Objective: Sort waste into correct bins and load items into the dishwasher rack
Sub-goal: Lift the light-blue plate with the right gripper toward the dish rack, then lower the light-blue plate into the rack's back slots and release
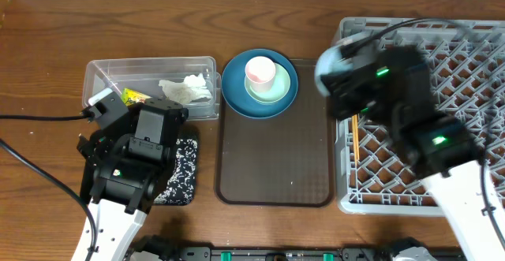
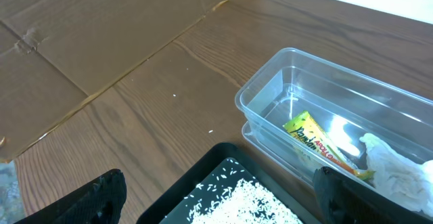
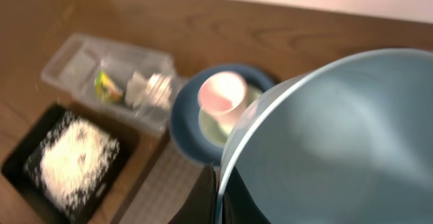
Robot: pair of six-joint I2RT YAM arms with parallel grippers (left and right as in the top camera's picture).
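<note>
My right gripper [image 3: 218, 200] is shut on the rim of the pale blue-white bowl [image 3: 338, 136], which hangs blurred at the left edge of the grey dishwasher rack [image 1: 442, 64]. A wooden chopstick [image 1: 356, 139] lies in the rack. The dark blue plate [image 1: 237, 95] holds the pale green bowl [image 1: 276, 93] with the pink cup [image 1: 260, 72] inside it. My left gripper [image 2: 220, 207] stands open above the black tray [image 2: 203, 176] of white rice grains [image 2: 250, 200]. The clear tub [image 2: 270, 82] holds the yellow-green wrapper [image 2: 308, 137] and the white tissue [image 2: 399, 176].
A brown serving tray [image 1: 274, 154] lies between the bins and the rack, with the plate on its far end. The left arm's cable [image 1: 39, 117] runs across the table at the left.
</note>
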